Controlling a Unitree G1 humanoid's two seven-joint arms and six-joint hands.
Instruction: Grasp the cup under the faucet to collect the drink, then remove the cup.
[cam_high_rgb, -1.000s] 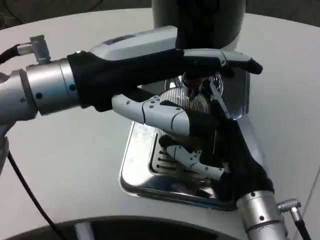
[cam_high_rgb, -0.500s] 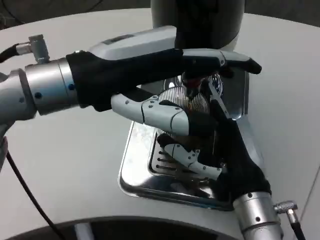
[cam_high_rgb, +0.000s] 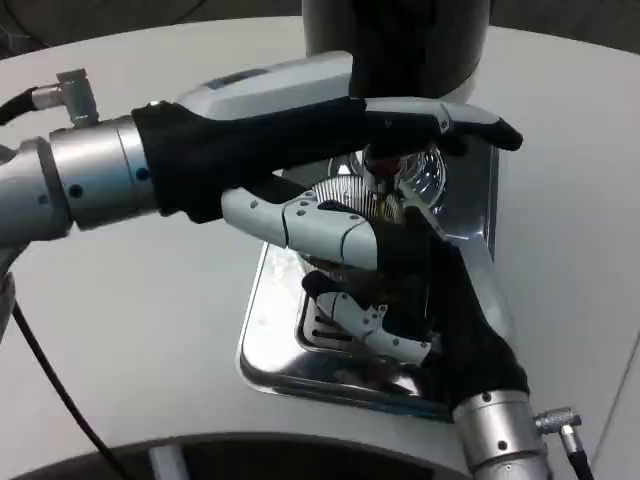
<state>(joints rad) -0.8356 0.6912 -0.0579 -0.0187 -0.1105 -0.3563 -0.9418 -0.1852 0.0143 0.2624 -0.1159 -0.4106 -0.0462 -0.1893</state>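
Note:
The ribbed clear cup (cam_high_rgb: 345, 193) stands under the faucet (cam_high_rgb: 383, 172) of the dark drink dispenser (cam_high_rgb: 400, 40), over the chrome drip tray (cam_high_rgb: 268, 340). My right hand (cam_high_rgb: 410, 300) reaches in from the lower right and its black and white fingers wrap the cup's lower part, which hides most of it. My left hand (cam_high_rgb: 330, 130) stretches across from the left, its fingers laid flat over the top of the faucet with the fingertips (cam_high_rgb: 480, 125) past it. The left thumb (cam_high_rgb: 300, 225) sits in front of the cup. I see no liquid.
The dispenser and its tray stand in the middle of the round white table (cam_high_rgb: 130, 310). My left forearm (cam_high_rgb: 70, 185) crosses the left side. A cable (cam_high_rgb: 40, 370) hangs at the lower left. The table edge curves along the bottom.
My right hand and forearm have slid a little to the left and in toward the tray, closer around the cup. The left hand has stayed over the faucet.

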